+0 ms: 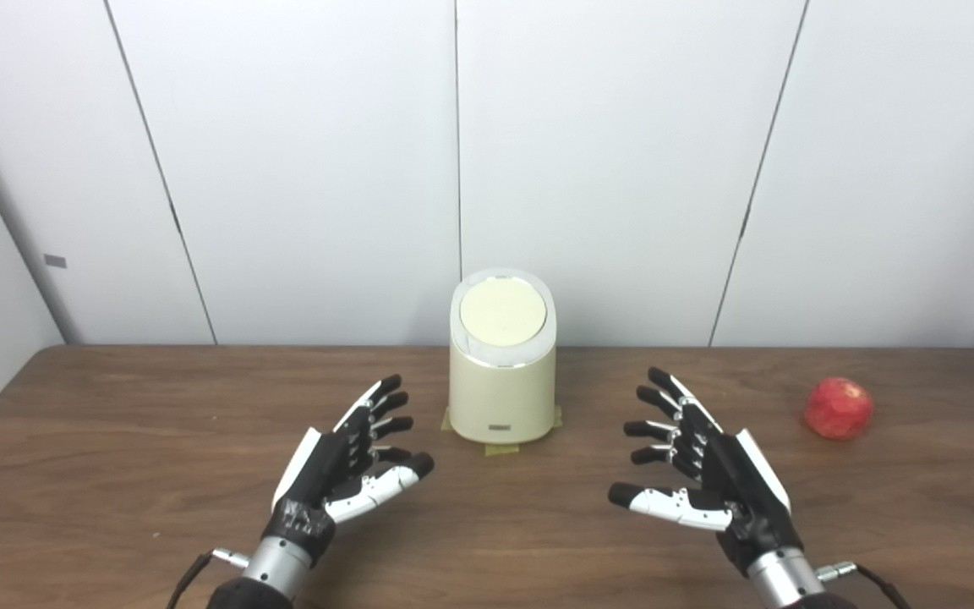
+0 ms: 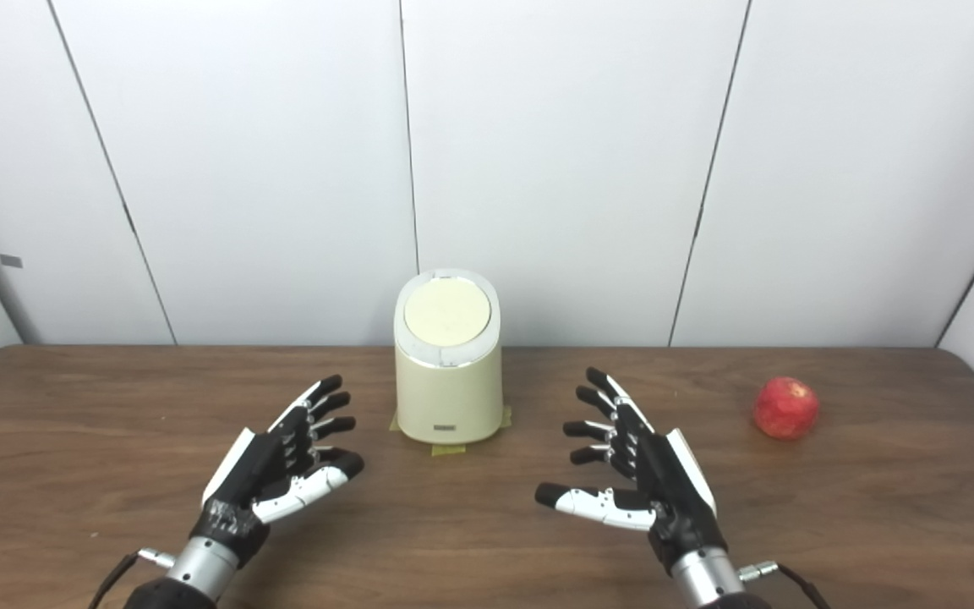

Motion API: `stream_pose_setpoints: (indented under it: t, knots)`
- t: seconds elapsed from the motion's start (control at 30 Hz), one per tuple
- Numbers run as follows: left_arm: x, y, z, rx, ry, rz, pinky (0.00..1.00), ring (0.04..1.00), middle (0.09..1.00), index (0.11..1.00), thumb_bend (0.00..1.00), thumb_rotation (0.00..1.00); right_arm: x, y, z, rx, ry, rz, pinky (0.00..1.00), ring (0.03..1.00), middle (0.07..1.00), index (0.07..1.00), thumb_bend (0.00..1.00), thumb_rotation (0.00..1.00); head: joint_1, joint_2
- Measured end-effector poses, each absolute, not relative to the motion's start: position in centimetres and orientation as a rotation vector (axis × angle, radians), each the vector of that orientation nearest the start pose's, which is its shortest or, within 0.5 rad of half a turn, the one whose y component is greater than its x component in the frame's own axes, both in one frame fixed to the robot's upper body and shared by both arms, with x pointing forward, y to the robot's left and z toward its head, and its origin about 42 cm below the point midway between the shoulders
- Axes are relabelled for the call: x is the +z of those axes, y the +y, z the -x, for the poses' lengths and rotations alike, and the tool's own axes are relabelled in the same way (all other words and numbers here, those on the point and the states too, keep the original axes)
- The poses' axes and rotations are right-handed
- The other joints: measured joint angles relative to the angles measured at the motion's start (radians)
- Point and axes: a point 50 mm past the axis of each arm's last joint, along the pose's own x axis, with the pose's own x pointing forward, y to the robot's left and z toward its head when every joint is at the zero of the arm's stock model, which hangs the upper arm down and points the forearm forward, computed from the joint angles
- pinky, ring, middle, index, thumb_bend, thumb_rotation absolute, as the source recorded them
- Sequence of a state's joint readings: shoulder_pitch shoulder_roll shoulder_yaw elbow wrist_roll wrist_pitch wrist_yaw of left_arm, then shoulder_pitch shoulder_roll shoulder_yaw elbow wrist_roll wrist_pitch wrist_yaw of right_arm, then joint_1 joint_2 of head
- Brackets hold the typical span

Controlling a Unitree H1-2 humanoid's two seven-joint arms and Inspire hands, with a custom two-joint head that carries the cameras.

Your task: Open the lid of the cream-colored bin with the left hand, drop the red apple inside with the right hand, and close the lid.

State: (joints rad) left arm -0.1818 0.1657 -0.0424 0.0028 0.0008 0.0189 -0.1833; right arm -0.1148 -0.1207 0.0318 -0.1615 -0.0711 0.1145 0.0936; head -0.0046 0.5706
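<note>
A cream-colored bin (image 1: 501, 385) stands upright at the middle back of the wooden table (image 1: 115, 474). Its round lid (image 1: 503, 310) is shut and tilts toward me. A red apple (image 1: 838, 408) lies on the table at the far right. My left hand (image 1: 350, 461) is open and empty, hovering near the table to the left of and in front of the bin. My right hand (image 1: 703, 469) is open and empty, to the right of and in front of the bin, well left of the apple.
Yellow tape pieces (image 1: 501, 449) mark the bin's spot on the table. White wall panels (image 1: 605, 169) stand right behind the table's far edge.
</note>
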Motion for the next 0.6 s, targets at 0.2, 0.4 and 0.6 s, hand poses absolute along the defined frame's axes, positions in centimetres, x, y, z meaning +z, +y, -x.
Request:
stream_pose_setpoints:
  t: [0.2, 0.4, 0.6]
  knots:
    - [14.87, 23.01, -33.99, -0.255, -0.138, -0.184, 0.72, 0.859, 0.930, 0.971, 0.79, 0.37, 16.54, -22.43, -31.54, 0.138, -0.151, 0.199, 0.62, 0.760, 0.898, 0.927, 0.79, 0.21, 0.000, -0.002]
    - [14.87, 23.02, -33.99, -0.255, -0.138, -0.184, 0.70, 0.851, 0.924, 0.967, 0.79, 0.37, 16.53, -22.39, -31.54, 0.140, -0.151, 0.200, 0.62, 0.758, 0.896, 0.924, 0.80, 0.21, -0.003, -0.008]
    - [14.91, 22.41, -34.04, -0.179, -0.150, -0.156, 0.89, 0.942, 0.947, 0.967, 0.85, 0.45, 16.52, -22.33, -31.53, 0.142, -0.151, 0.200, 0.63, 0.755, 0.895, 0.925, 0.79, 0.20, -0.005, -0.018]
